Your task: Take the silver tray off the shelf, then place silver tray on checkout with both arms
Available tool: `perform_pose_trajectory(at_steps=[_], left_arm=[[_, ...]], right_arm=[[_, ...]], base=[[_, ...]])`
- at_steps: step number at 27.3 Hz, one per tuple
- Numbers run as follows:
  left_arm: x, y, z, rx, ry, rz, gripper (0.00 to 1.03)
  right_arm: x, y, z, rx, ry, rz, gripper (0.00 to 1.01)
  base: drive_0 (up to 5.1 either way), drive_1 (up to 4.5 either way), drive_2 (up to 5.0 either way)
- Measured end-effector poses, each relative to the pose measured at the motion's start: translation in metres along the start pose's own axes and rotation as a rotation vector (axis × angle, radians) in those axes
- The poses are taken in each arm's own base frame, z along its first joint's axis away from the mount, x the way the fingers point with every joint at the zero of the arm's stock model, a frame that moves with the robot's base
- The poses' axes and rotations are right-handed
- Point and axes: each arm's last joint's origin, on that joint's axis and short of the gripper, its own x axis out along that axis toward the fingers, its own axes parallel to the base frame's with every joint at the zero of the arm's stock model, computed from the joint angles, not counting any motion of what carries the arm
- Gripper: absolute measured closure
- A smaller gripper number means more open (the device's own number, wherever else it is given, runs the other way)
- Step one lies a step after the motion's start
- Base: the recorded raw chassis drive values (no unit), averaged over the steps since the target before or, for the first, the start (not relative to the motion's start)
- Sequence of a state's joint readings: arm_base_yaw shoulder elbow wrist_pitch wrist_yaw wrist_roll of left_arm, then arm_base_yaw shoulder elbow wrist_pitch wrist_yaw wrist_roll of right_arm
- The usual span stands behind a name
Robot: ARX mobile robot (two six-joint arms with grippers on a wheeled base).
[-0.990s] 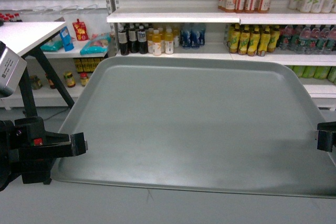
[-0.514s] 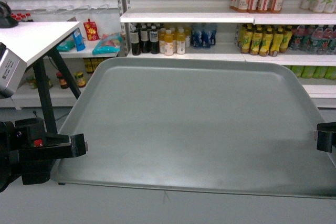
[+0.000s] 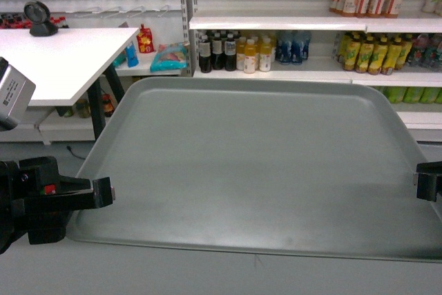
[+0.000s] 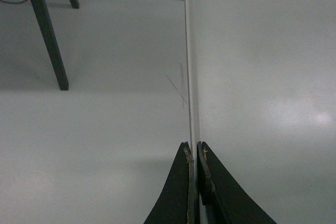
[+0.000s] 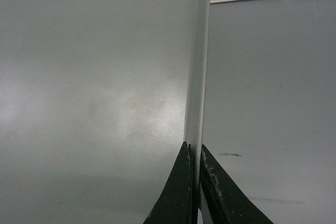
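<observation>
Spanning the gap between both grippers, the silver tray point(image 3: 255, 164) is held level in the air above the grey floor point(image 4: 94, 140), clear of any surface. The left gripper point(image 4: 194, 153) has its jaws closed flat on the tray's left rim, and the right gripper point(image 5: 194, 153) is likewise clamped on the right rim. Ahead and to the left of the left gripper stands the checkout point(image 3: 62, 60), and the shelf point(image 3: 276, 23) of bottles lies beyond the tray's far edge.
</observation>
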State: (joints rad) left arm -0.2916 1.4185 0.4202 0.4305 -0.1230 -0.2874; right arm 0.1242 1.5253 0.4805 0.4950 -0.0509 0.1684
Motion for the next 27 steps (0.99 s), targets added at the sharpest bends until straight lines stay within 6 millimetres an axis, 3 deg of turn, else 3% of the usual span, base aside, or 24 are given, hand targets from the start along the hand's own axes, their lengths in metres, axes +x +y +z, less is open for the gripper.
perform_pose_trajectory(at_steps=[27], left_arm=[[0.0, -0.0002, 0.0007, -0.001, -0.007, -0.002, 1.0]], right_arm=[[-0.0002, 0.0001, 0.0008, 0.0, -0.006, -0.001, 0.98]], base=[[-4.9, 2.48, 2.5]])
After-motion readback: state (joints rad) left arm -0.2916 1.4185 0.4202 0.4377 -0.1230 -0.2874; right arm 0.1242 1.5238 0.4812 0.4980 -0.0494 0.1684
